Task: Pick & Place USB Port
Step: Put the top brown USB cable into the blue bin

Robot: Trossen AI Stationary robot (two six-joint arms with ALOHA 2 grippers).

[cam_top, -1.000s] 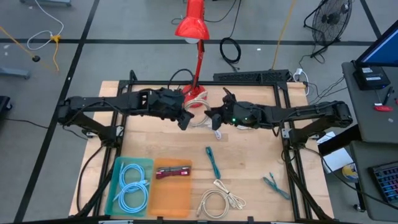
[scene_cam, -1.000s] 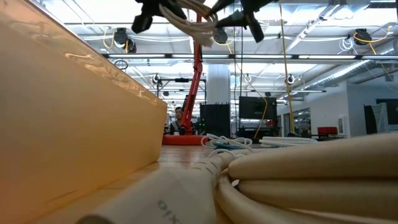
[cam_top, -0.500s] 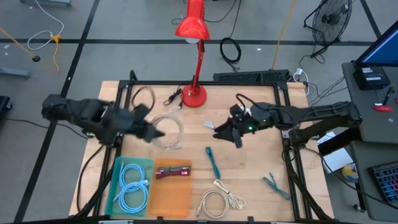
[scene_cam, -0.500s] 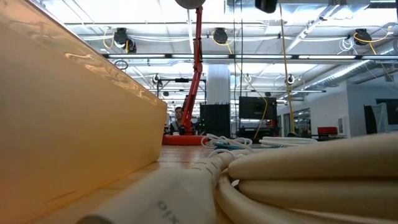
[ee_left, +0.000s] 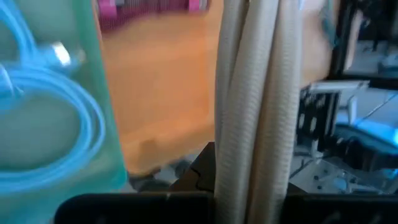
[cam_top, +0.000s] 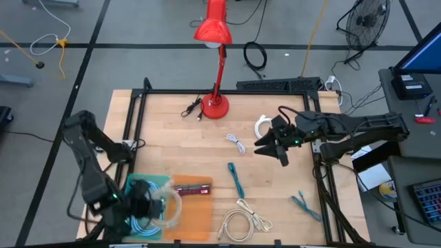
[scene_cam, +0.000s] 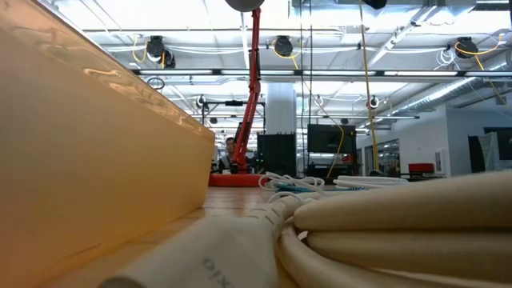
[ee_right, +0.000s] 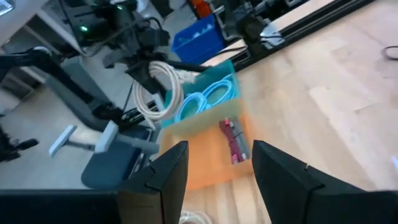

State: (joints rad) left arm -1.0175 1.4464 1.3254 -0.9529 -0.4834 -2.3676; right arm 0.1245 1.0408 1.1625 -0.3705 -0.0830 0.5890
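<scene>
Beige cable (cam_top: 170, 204) gripped by left gripper (cam_top: 146, 207) above trays; right gripper (cam_top: 275, 143) open, empty

Bare tabletop (cam_top: 172, 141) lies open left of centre; the red lamp (cam_top: 215, 103), scattered cables (cam_top: 236, 180) and, it seems, the bins (cam_top: 189, 210) crowd the rest.

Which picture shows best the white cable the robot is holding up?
The right wrist view: the whole white cable coil hangs from the left gripper. The left wrist view shows only its strands close up; in the high view it is blurry above the trays; the low view misses it.
</scene>
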